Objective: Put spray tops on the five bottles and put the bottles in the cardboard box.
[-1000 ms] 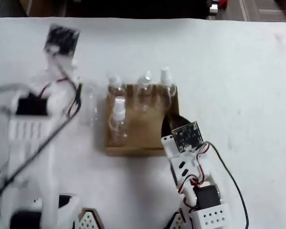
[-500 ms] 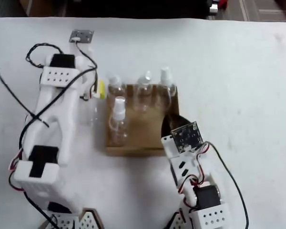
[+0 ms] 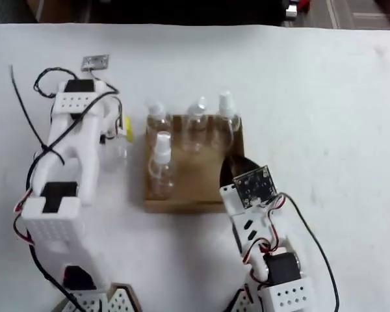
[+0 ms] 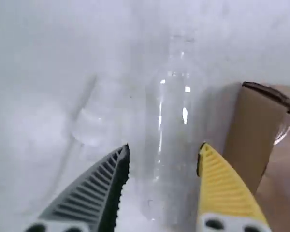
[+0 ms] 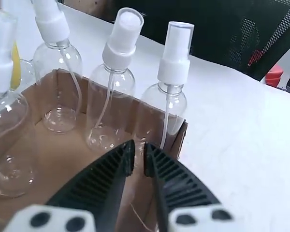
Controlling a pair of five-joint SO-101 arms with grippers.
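A clear bottle (image 4: 171,135) with no spray top lies on its side on the white table just left of the cardboard box (image 3: 182,198). My left gripper (image 4: 163,150) is open, its grey and yellow fingers on either side of this bottle (image 3: 119,155). From above, the left gripper (image 3: 120,130) is low beside the box. Several bottles with white spray tops (image 5: 113,92) stand upright in the box (image 5: 67,159). My right gripper (image 5: 137,147) is shut and holds nothing, hovering over the box's right side (image 3: 237,168).
A pale translucent thing (image 4: 89,128), perhaps a loose spray top, lies on the table near the bare bottle. The box's corner (image 4: 258,130) stands close to the yellow finger. Open white table (image 3: 325,117) stretches to the right of the box.
The left arm swung in from high on the left and came down, so its open fingers now stand around the bare bottle. The right arm has not moved.
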